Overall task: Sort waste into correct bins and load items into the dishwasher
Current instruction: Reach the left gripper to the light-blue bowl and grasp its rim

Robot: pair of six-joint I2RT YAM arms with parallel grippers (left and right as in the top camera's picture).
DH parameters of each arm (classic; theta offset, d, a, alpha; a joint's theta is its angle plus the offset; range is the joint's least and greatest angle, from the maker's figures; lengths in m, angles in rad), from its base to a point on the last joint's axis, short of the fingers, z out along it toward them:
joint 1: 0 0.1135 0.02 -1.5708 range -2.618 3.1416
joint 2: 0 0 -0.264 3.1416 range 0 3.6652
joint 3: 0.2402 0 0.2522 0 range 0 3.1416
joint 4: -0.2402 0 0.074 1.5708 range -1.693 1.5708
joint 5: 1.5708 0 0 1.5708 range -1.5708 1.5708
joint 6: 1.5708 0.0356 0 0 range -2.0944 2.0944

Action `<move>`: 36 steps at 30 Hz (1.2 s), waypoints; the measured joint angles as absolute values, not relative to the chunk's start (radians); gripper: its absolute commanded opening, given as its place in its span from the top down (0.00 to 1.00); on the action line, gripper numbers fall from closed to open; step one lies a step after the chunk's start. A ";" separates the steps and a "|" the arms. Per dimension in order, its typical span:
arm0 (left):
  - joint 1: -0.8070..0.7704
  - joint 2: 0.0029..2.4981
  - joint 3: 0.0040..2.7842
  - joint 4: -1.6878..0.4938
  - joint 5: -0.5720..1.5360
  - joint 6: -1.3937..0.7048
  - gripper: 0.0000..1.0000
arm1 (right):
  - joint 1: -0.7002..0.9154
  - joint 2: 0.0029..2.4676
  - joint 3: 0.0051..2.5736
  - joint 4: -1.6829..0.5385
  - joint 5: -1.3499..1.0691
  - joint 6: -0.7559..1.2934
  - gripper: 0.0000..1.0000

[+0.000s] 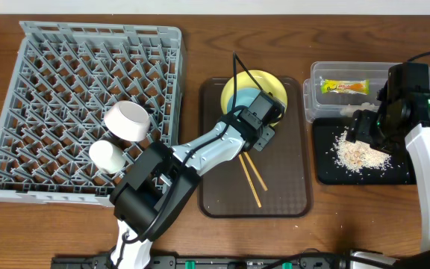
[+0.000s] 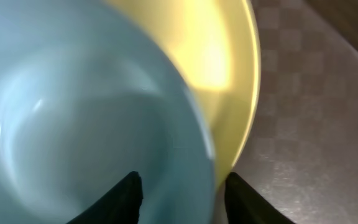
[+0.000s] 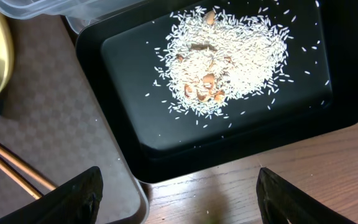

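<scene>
Left claw (image 2: 182,186) spread astride the rim of the pale blue glossy bowl (image 2: 86,124), not visibly pinching it; the bowl sits nested in the round yellow dish (image 2: 229,56) on the brown plastic tray (image 1: 275,187). Right claw (image 3: 179,193) spread, empty, above the black rectangular tray of rice scraps (image 3: 135,137). Risks: a thin rim grip on slick glaze could slip or drag the yellow dish along, and a low swing toward the grey lattice dish rack (image 1: 66,67) could clip the white cups (image 1: 128,119).
</scene>
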State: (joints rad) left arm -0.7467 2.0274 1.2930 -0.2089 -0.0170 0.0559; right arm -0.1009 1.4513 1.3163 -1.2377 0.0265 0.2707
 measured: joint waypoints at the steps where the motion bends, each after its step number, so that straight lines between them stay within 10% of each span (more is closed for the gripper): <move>1: -0.747 2.027 1.293 -0.214 -0.025 0.054 0.67 | -0.101 1.451 1.316 -1.238 0.027 0.271 0.23; 15: -0.747 2.021 1.293 -0.292 -0.041 0.054 0.74 | -0.101 1.451 1.316 -1.238 0.027 0.271 0.23; 19: -0.748 1.980 1.293 -0.293 -0.041 0.057 0.92 | -0.101 1.451 1.316 -1.239 0.027 0.271 0.23; 25: -0.748 1.940 1.294 -0.311 -0.045 0.053 0.92 | -0.101 1.451 1.316 -1.242 0.027 0.271 0.24; 27: -0.748 1.940 1.294 -0.332 -0.045 0.053 0.71 | -0.101 1.451 1.316 -1.246 0.027 0.271 0.24; 36: -0.748 1.941 1.290 -0.333 -0.045 0.052 0.73 | -0.101 1.451 1.316 -1.246 0.027 0.271 0.24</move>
